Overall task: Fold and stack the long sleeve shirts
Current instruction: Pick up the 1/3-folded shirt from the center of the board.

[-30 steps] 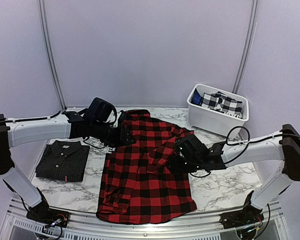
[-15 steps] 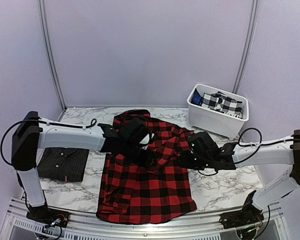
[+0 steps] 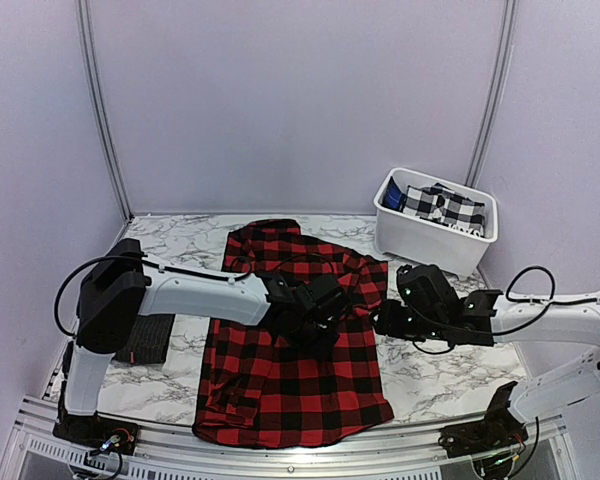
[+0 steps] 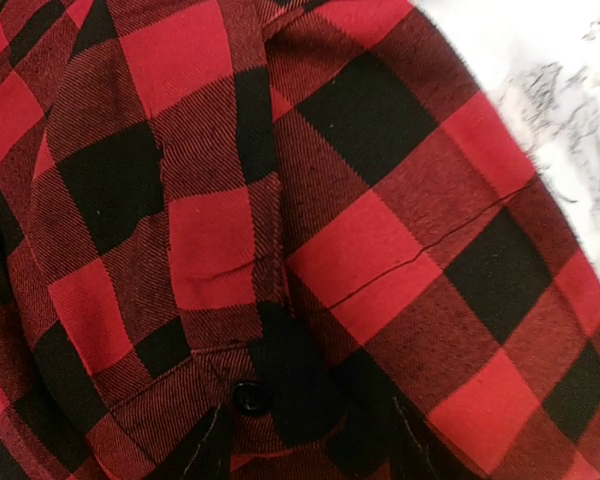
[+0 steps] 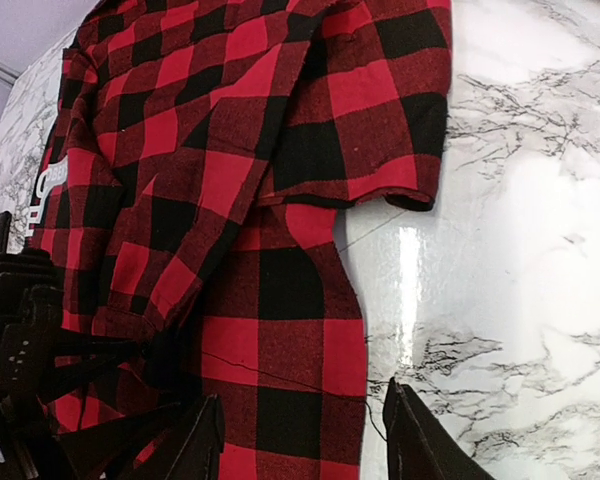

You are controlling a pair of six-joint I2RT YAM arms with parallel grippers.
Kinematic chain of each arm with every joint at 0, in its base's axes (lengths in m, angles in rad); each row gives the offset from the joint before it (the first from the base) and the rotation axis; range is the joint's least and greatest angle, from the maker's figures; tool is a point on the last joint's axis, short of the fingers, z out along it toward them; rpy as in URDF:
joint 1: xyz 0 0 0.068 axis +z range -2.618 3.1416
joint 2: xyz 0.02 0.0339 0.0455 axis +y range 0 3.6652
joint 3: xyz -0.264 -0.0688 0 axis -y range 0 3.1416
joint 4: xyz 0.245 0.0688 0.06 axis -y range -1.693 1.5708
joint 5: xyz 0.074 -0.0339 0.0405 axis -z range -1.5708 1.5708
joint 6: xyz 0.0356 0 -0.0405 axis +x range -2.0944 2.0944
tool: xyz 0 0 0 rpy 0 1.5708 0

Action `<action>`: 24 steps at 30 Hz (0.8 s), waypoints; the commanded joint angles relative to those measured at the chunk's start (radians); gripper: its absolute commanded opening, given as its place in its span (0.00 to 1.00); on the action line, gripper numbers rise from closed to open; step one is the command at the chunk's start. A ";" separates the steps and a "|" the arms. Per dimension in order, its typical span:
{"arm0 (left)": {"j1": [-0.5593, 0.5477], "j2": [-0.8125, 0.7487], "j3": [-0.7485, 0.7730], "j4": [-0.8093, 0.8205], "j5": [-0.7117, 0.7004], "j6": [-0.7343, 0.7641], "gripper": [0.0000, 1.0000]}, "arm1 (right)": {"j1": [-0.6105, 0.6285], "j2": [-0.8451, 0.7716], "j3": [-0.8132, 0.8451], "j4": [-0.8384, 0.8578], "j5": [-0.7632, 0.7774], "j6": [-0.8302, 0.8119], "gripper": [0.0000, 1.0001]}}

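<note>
The red-and-black flannel shirt (image 3: 290,350) lies spread flat at the table's middle, collar at the far end. A sleeve is folded across its chest, and its buttoned cuff (image 4: 250,398) lies between my left fingers. My left gripper (image 3: 318,322) reaches across the shirt's middle and is open right above that cuff (image 4: 308,455). My right gripper (image 3: 383,320) is open and empty, low over the shirt's right edge (image 5: 305,440). The black pinstriped shirt (image 3: 155,338) lies folded at the left, mostly hidden behind my left arm.
A white bin (image 3: 410,240) holding black-and-white checked cloth stands at the back right. Bare marble table (image 5: 520,200) shows to the right of the flannel shirt. Purple walls close in the back and sides.
My left gripper has swung from the shirt's left shoulder rightward to its middle. My right gripper has drawn back to the right, off the shirt's chest to its right edge.
</note>
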 commanded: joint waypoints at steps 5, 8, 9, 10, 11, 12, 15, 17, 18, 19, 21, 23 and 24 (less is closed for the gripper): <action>-0.016 0.081 0.075 -0.080 -0.107 0.013 0.55 | -0.005 -0.029 -0.033 -0.005 -0.033 0.010 0.50; -0.016 0.089 0.087 -0.087 -0.140 0.007 0.50 | -0.004 -0.036 -0.043 -0.011 -0.042 0.011 0.50; -0.016 0.088 0.090 -0.087 -0.148 0.004 0.48 | -0.004 -0.041 -0.046 -0.015 -0.045 0.011 0.50; -0.016 0.086 0.093 -0.087 -0.154 0.001 0.46 | -0.003 -0.046 -0.048 -0.021 -0.048 0.011 0.50; -0.016 0.084 0.096 -0.088 -0.158 0.000 0.43 | -0.002 -0.050 -0.050 -0.026 -0.048 0.011 0.50; -0.015 0.081 0.099 -0.087 -0.159 -0.002 0.40 | -0.002 -0.054 -0.051 -0.031 -0.049 0.010 0.50; -0.016 0.073 0.112 -0.086 -0.155 -0.006 0.27 | 0.002 -0.060 -0.060 -0.048 -0.049 0.010 0.51; -0.016 0.072 0.122 -0.085 -0.144 -0.004 0.18 | 0.008 -0.065 -0.067 -0.056 -0.052 0.011 0.50; -0.015 0.072 0.128 -0.085 -0.140 -0.002 0.14 | 0.011 -0.067 -0.072 -0.060 -0.055 0.013 0.50; -0.014 0.070 0.131 -0.086 -0.137 -0.001 0.09 | 0.017 -0.068 -0.075 -0.065 -0.058 0.013 0.51; -0.013 0.062 0.135 -0.087 -0.126 -0.003 0.02 | 0.035 -0.071 -0.075 -0.084 -0.060 0.017 0.51; -0.008 0.042 0.135 -0.087 -0.113 -0.012 0.00 | 0.068 -0.076 -0.073 -0.107 -0.061 0.030 0.51; -0.005 0.029 0.135 -0.087 -0.106 -0.014 0.00 | 0.091 -0.079 -0.072 -0.120 -0.063 0.044 0.51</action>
